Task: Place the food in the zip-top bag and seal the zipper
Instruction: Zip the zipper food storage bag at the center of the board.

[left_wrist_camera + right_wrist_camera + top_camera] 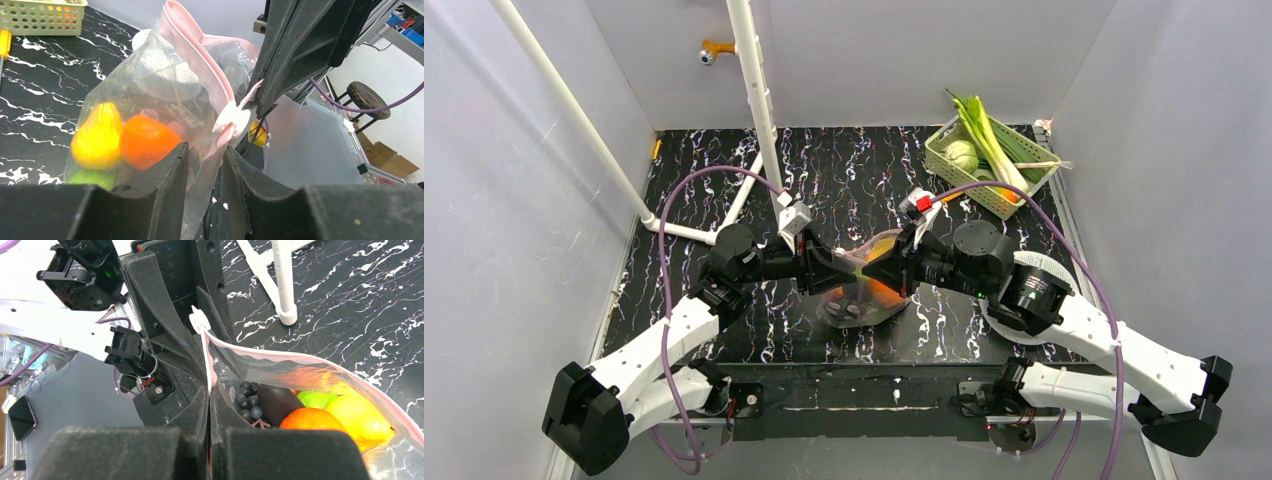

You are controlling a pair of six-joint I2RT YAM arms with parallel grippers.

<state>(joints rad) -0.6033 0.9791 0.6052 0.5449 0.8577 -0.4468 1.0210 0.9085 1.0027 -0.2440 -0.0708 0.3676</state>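
The zip-top bag hangs lifted between my two grippers at the table's middle. Through its plastic show a round orange fruit, a yellow piece and a green piece. The right wrist view adds a dark purple grape bunch. The pink zipper runs down to a white slider. My left gripper is open, its jaws narrowly apart astride the bag's edge just under the slider. My right gripper is shut on the bag's pink edge, facing the left gripper.
At the back right stands a pale green basket with a cabbage head and a leek. A white pipe frame rises at the back left, its foot on the table. A yellow-handled tool lies by the left wall.
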